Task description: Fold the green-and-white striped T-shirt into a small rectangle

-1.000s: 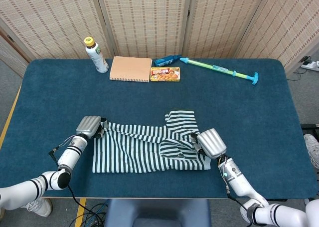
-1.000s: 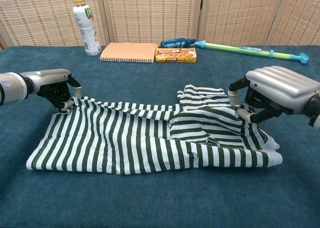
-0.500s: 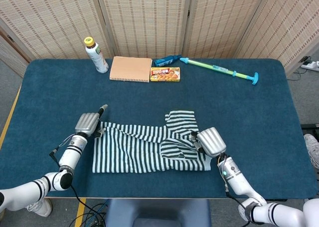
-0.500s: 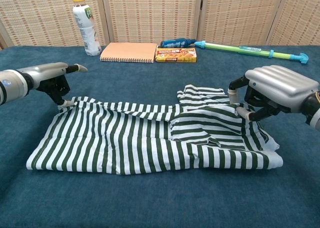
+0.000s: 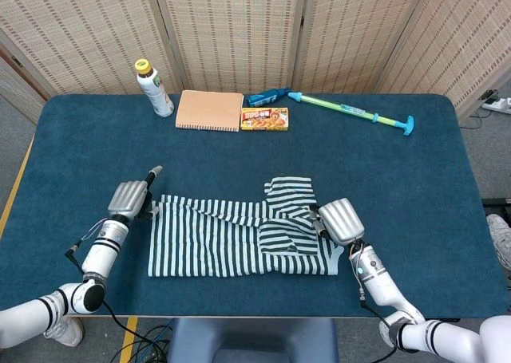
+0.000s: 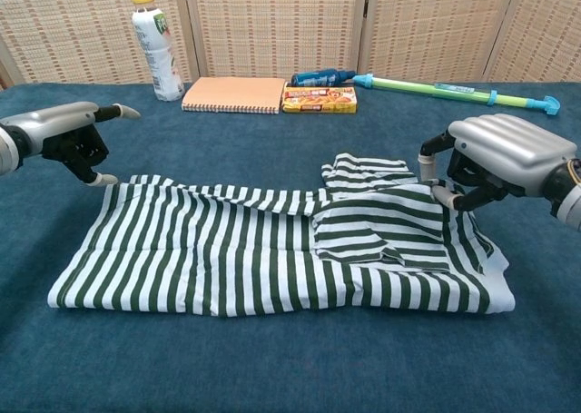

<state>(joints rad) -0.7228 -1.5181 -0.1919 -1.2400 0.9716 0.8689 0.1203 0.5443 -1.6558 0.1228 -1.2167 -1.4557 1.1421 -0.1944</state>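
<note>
The green-and-white striped T-shirt (image 5: 239,235) (image 6: 272,254) lies flat near the table's front edge, folded into a long band with a sleeve doubled over on its right part. My left hand (image 5: 128,197) (image 6: 64,139) hovers just off the shirt's far left corner, fingers spread and holding nothing. My right hand (image 5: 341,221) (image 6: 504,157) sits at the shirt's right end. Its curled fingertips (image 6: 445,193) pinch the folded sleeve's edge, with cloth visibly between them.
Along the table's far edge stand a bottle (image 5: 154,88), an orange notebook (image 5: 209,110), a snack box (image 5: 264,119), a blue object (image 5: 267,96) and a long green-blue stick toy (image 5: 351,112). Blue cloth covers the table (image 5: 415,187).
My left hand let go of the shirt's left corner and drew away to the left. My right hand shifted slightly right, and the folded sleeve settled flat.
</note>
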